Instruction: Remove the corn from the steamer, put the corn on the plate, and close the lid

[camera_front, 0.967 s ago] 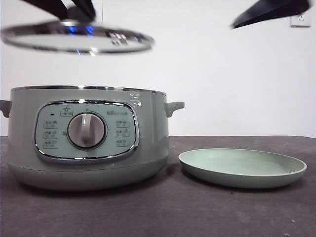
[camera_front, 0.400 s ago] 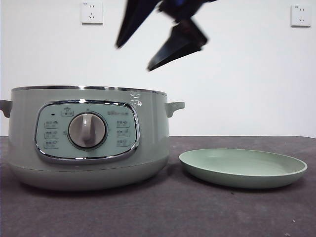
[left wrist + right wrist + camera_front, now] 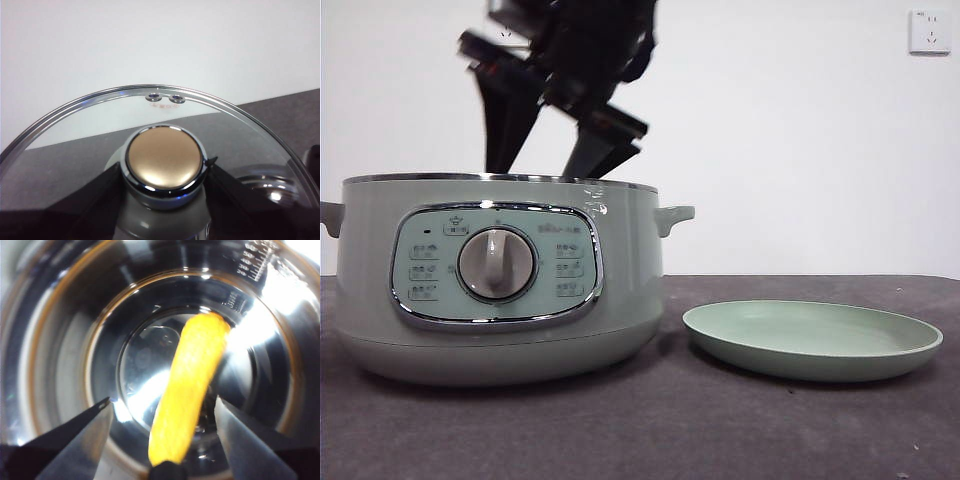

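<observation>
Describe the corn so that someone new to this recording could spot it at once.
Start from the steamer, the big sage-green cooker left of the plate. Look into its shiny metal bowl in the right wrist view: the corn lies on the bottom, with the right hand open above it, a jaw on either side. It is the only yellow thing, a stubby cob among dark reflections.

dark table [image 3: 650, 430] bears steamer [image 3: 495, 280], plate [image 3: 812, 340]

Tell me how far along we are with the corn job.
Done: the lid is off, held by the left gripper. In hand: the right gripper is open inside the steamer, fingers either side of the corn, not yet gripping. Left: lift the corn out, set it on the plate, close the lid.
</observation>
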`<control>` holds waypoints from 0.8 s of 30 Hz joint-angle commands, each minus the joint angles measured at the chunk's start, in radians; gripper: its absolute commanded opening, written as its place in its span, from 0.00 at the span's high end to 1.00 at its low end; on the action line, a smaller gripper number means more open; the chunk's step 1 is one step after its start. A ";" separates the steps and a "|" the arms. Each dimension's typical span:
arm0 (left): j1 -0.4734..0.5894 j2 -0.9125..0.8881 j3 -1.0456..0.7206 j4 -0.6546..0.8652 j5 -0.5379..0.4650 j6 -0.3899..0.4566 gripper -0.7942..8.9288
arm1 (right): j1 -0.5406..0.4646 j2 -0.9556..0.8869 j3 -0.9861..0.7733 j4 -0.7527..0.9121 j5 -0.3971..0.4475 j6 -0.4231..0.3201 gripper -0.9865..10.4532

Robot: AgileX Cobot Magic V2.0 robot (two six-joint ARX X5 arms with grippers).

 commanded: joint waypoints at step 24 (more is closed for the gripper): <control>-0.002 -0.011 0.016 -0.015 -0.005 0.014 0.93 | 0.003 0.092 0.019 0.002 0.056 -0.019 0.92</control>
